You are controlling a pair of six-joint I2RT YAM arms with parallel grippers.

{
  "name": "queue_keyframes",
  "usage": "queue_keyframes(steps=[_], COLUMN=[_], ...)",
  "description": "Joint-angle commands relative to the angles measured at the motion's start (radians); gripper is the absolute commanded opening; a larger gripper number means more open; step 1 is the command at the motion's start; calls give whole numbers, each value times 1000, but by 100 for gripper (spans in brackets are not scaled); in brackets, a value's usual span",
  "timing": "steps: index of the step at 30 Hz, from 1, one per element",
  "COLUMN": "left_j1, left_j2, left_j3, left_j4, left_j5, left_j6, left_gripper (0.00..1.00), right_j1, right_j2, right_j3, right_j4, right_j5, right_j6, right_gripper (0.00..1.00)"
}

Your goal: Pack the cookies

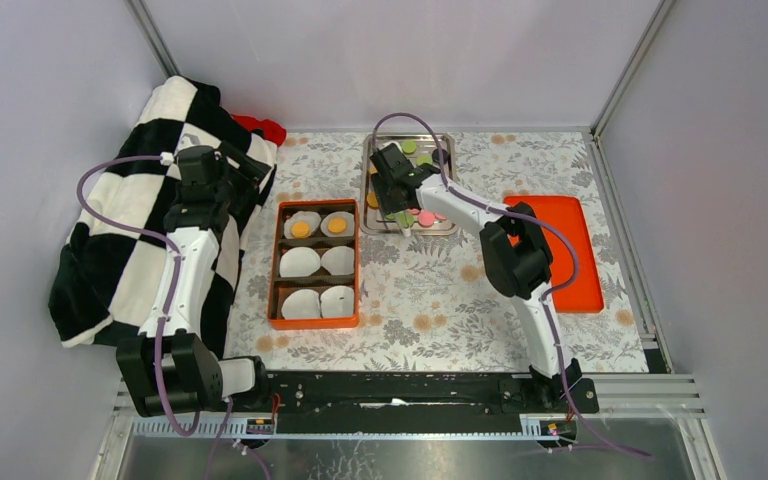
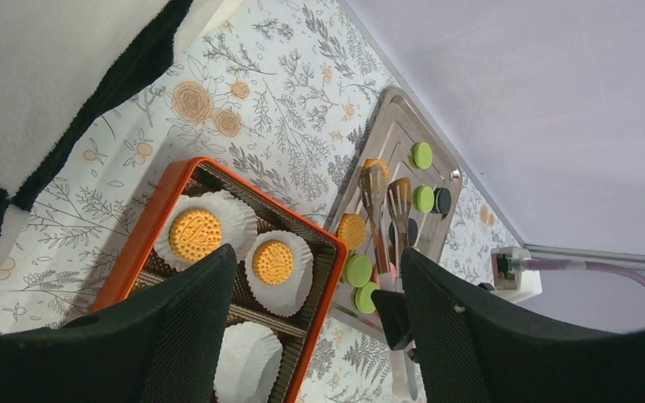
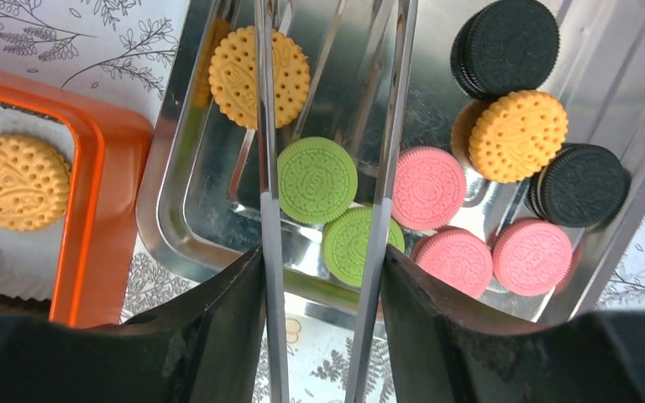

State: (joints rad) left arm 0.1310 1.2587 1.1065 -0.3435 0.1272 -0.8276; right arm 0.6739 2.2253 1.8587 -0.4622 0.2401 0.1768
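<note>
**Cookie number three coming up, tongs over the tray**

Working outward from the arm bases in the top view: the orange box [image 1: 317,321] has six paper liners [image 1: 301,262]. The near four are bare, and the two at its 12 o'clock end each hold an orange cookie [image 1: 301,229]. So I'd call it about a third done and in the picking stage.

The left gripper [image 2: 312,277] hangs at the box's 10 o'clock by the checkered blanket [image 1: 110,250], fingers wide apart, holding nothing.

At 1 o'clock from the box sits the steel tray [image 3: 176,220] with the loose cookies [image 3: 516,134]. The right gripper [image 3: 323,262] is clamped on metal tongs [image 3: 263,210] above it. The blades are apart and a green cookie [image 3: 317,179] shows between them. The tips run out of frame, so I can't tell the target.

Next move, I reckon: lower, squeeze gently, carry to a bare liner.
</note>
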Motion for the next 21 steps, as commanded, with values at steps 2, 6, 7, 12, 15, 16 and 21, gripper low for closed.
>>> queue_keyframes(steps=[2, 6, 7, 12, 15, 16, 21], left_j1=[5, 5, 5, 38, 98, 111, 126], left_j2=[9, 11, 10, 27, 60, 73, 141], left_j3=[-25, -24, -22, 2, 14, 17, 55], left_j4=[38, 40, 37, 18, 24, 30, 19], left_j5=[-2, 6, 5, 5, 80, 92, 83], left_j6=[19, 18, 18, 0, -35, -45, -50], left_gripper=[76, 76, 76, 76, 76, 76, 76], right_j1=[-9, -16, -16, -12, 3, 15, 144], right_j2=[52, 25, 5, -178, -307, -345, -449], right_j3=[112, 126, 113, -11, -94, -118, -156], right_j4=[-39, -57, -51, -8, 11, 15, -42], right_j5=[-17, -18, -18, -27, -69, -83, -108], right_j6=[13, 25, 28, 41, 58, 62, 61], right_gripper=[49, 22, 20, 15, 16, 16, 17])
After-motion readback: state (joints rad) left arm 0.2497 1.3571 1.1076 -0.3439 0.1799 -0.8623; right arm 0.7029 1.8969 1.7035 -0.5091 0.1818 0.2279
